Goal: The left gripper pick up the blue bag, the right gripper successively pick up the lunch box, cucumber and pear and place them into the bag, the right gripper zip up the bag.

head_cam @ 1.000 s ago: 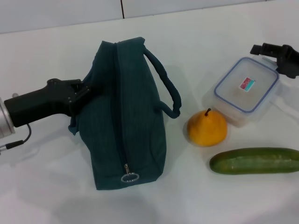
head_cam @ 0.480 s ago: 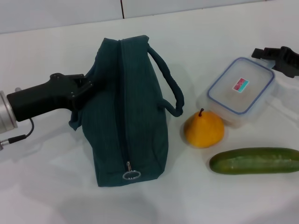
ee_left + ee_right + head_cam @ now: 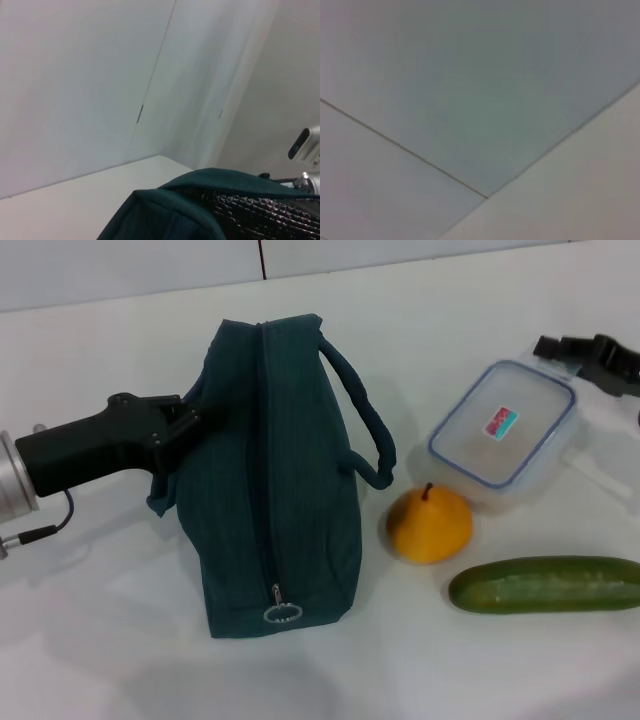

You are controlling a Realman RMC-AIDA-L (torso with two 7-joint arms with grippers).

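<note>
So over the last second the lunch box (image 3: pixel 503 436) has been shoved toward the blue bag (image 3: pixel 268 480), and the pear (image 3: pixel 429 524) got nudged along with it, ending up a bit lower and closer to the bag's loop handle (image 3: pixel 362 416). The box is now tilted up on one side, with the right hand (image 3: pixel 592 358) sitting at its far corner; whether that hand is actually clamped on the rim or just pushing can't be told. The cucumber (image 3: pixel 545 584) hasn't budged, lying on the bench (image 3: pixel 90 640) just beside the pear.

The bag is pinched at its side fabric by the left hand (image 3: pixel 180 425), closed on it and held upright, a touch straighter than a second ago. The zipper looks shut in the head view, ring pull (image 3: pixel 280 614) at the near end, though quilted lining is seen from the left wrist. Probably the box pickup is only just being started, nothing packed yet.
</note>
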